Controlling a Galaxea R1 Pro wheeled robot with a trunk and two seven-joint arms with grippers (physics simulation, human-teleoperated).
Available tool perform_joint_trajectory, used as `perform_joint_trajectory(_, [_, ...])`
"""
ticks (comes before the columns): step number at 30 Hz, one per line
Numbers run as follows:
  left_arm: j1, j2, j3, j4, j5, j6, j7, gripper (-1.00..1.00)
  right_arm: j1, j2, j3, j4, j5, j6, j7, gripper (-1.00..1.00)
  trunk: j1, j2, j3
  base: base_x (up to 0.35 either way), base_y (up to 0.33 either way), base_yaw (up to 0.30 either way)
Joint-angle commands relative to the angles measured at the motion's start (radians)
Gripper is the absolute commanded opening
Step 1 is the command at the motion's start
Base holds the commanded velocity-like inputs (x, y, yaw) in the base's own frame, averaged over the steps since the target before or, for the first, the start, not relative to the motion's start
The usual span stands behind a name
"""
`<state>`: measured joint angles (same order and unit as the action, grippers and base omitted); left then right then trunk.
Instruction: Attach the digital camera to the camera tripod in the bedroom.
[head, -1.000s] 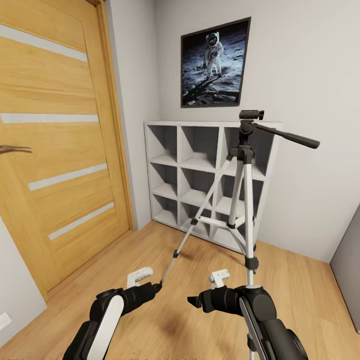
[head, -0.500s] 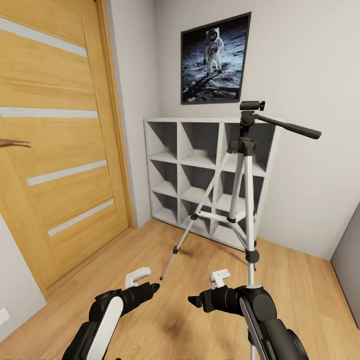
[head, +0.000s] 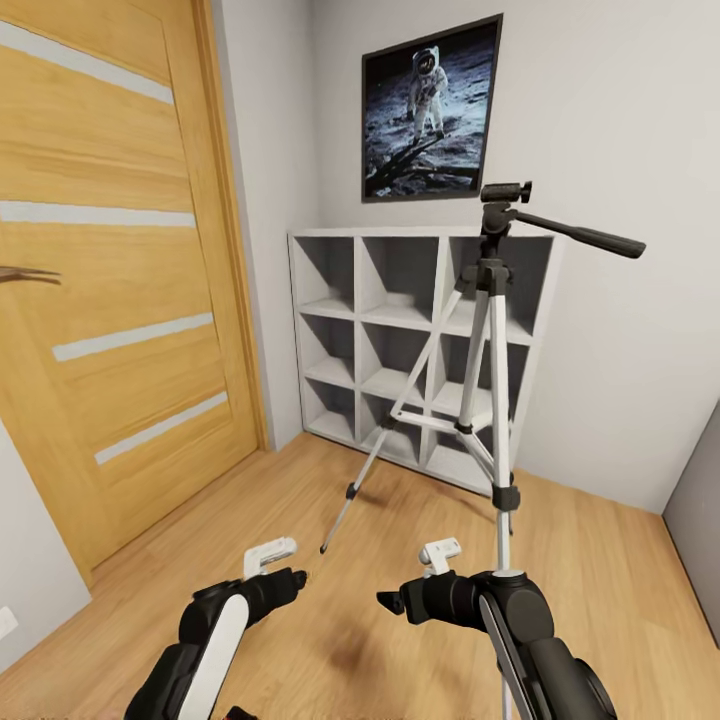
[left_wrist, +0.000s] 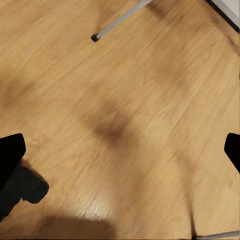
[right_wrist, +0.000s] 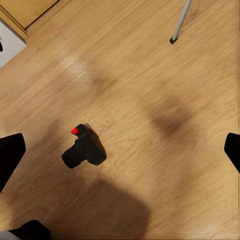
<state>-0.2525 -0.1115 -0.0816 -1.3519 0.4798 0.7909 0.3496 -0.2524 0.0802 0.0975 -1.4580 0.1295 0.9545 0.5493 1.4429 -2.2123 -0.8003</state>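
Bedroom wood floor (head: 300, 480): digital camera (right_wrist: 85, 149) lying loose, rigid, light; grip body sides. Camera tripod (head: 480, 380) at 1 o'clock. Both end effectors wide, empty.

Bright, even light, and you get sharp renders.
Soft, blurred shadows smudge the plank floor (right_wrist: 165, 120); wall lines bow near the head view's edges.

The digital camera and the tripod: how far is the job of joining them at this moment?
Done: the robot stands in the bedroom before the camera tripod, whose head carries nothing. In hand: nothing; the left hand and right hand are both open and hold nothing. The digital camera lies on the wood floor under the right hand. Left: pick it up, lift it and fix it on the tripod head.
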Motion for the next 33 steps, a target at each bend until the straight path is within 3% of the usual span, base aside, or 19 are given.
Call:
perform_joint_trajectory(1, [-0.001,0.000,-0.001,-0.001,0.006,0.002,0.026,1.00,-0.001,0.001,-0.001,-0.001,0.010,0.003,0.006,1.00,0.004,-0.008,-0.004,0.000,0.000,0.000])
perform_joint_trajectory(7, [0.000,-0.003,-0.002,0.014,-0.006,0.002,0.133,1.00,-0.001,-0.001,-0.001,-0.006,0.009,0.008,-0.008,1.00,0.027,-0.050,-0.023,0.000,0.000,0.000])
perform_joint_trajectory(33, [-0.001,-0.006,-0.002,0.020,-0.007,0.001,0.151,1.00,-0.001,-0.002,0.001,-0.057,-0.004,0.076,0.030,1.00,0.126,-0.232,-0.105,0.000,0.000,0.000])
